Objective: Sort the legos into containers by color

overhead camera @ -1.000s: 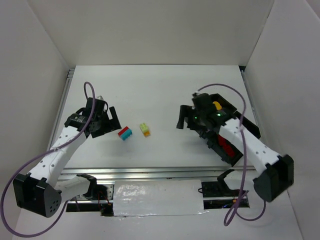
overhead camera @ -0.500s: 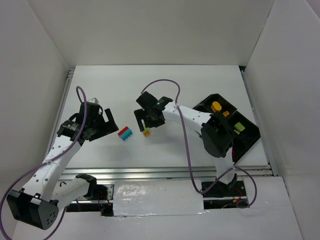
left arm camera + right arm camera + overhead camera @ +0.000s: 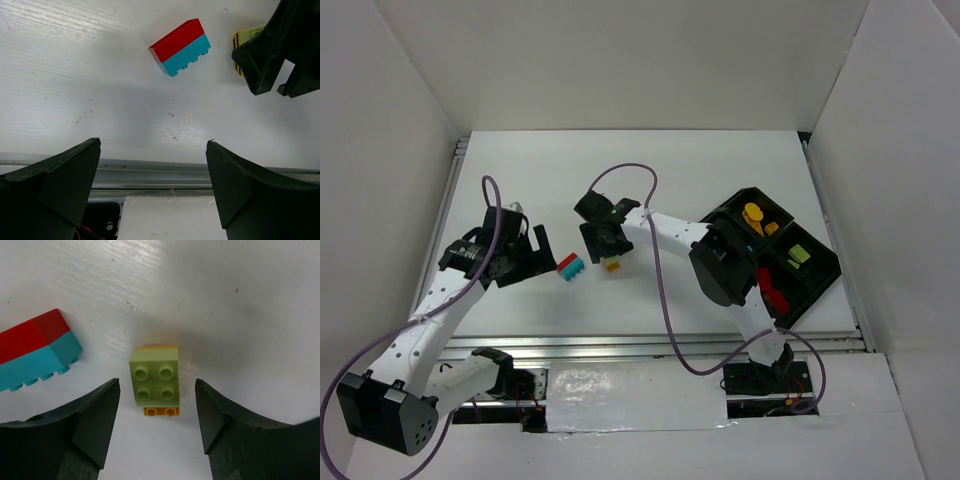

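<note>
The green brick (image 3: 154, 376) sits clicked onto an orange brick (image 3: 160, 411), so the two lie as one small stack near the middle of the counter (image 3: 650, 170). Close by at 9 o'clock from it, not touching, a red brick (image 3: 177, 37) is joined the same way to a blue brick (image 3: 187, 54). Each stack mixes two colours, so I judge both must be pulled apart before their halves can be sorted. That would explain why both arms gather here and not at the tray (image 3: 817, 285), which sits out at 3 o'clock. A yellow piece (image 3: 753, 213), a green piece (image 3: 798, 256) and red pieces (image 3: 772, 295) lie there in separate compartments.

The right arm stretches from its base at 5 o'clock far across toward the counter's middle, with its wrist turned down. The right fingers (image 3: 95, 420) are spread wide and empty, one on each side of the green-and-orange stack, with a clear gap on both sides. They hang low over the counter, though exactly how low I cannot tell.

The left arm rises from 7 o'clock with a bent elbow and aims toward 3 o'clock. The left fingers (image 3: 55, 185) are also spread wide and hold nothing. The red-and-blue stack lies ahead of them, apart from both tips.
</note>
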{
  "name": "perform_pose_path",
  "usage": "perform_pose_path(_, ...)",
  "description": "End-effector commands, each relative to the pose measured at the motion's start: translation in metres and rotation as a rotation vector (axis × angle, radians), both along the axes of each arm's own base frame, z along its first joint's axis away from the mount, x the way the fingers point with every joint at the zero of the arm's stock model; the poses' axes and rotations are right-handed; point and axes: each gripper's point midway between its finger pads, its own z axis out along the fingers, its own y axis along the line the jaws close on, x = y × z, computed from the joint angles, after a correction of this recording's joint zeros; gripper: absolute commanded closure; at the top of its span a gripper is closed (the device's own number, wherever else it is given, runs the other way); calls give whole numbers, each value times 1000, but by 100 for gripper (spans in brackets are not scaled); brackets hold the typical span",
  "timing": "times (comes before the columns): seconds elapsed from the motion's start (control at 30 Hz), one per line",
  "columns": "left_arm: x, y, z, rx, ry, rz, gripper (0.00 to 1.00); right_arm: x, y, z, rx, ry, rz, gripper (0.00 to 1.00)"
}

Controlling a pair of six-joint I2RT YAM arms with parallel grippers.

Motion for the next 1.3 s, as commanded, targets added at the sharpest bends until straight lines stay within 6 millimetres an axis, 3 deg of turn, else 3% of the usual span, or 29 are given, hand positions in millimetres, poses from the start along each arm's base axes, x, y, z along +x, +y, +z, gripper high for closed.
perform_pose_path(0.0, 7, -4, 11, -3, -18, -52, 1, 17, 11, 8, 3, -70, -10, 33)
perform_pose_path(0.13, 12, -8, 11, -3, -13, -79, 1, 14, 16, 7, 17, -74, -2, 59)
perform_pose_path(0.17, 13, -9, 9, -5, -4, -87, 0, 16, 18, 10, 27, -97, -10, 79)
perform_pose_path(0.23, 14, -10, 7, 0, 3, -101, 0, 15, 18, 18, 43, -120, -16, 94)
perform_pose_path(0.33, 17, -14, 4, -9, 12, -132, 1, 10, 17, 41, 86, -128, -46, 100)
perform_pose_path(0.57, 19, -43, 13, -136, -19, -240, 1, -21, 3, 114, 389, -40, -46, 100)
perform_pose_path(0.6, 20, -52, 18, -183, -32, -271, 1, -40, 2, 125, 476, 32, -11, 100)
perform_pose_path(0.67, 20, -67, 28, -256, -66, -331, 1, -41, 3, 145, 607, 44, 9, 100)
perform_pose_path(0.7, 26, -77, 41, -304, -129, -370, 1, -59, 1, 156, 677, 90, 39, 100)
perform_pose_path(0.8, 11, -109, 76, -502, -230, -524, 0, -66, -6, 187, 808, 79, 74, 100)
perform_pose_path(0.83, 5, -123, 102, -586, -319, -626, 1, -72, -4, 203, 881, 94, 107, 100)
perform_pose_path(0.9, -6, -133, 117, -678, -358, -693, 1, -77, -16, 225, 978, 98, 104, 100)
perform_pose_path(0.93, -15, -141, 139, -738, -437, -790, 0, -81, -15, 244, 1056, 81, 156, 100)
perform_pose_path(1.03, -31, -151, 162, -835, -484, -896, 1, -94, -26, 282, 1220, 58, 213, 100)
perform_pose_path(1.13, -35, -157, 172, -830, -511, -951, 4, -111, -29, 310, 1307, 47, 294, 100)
perform_pose_path(1.27, -38, -163, 179, -836, -522, -971, 11, -122, -37, 330, 1382, -2, 314, 100)
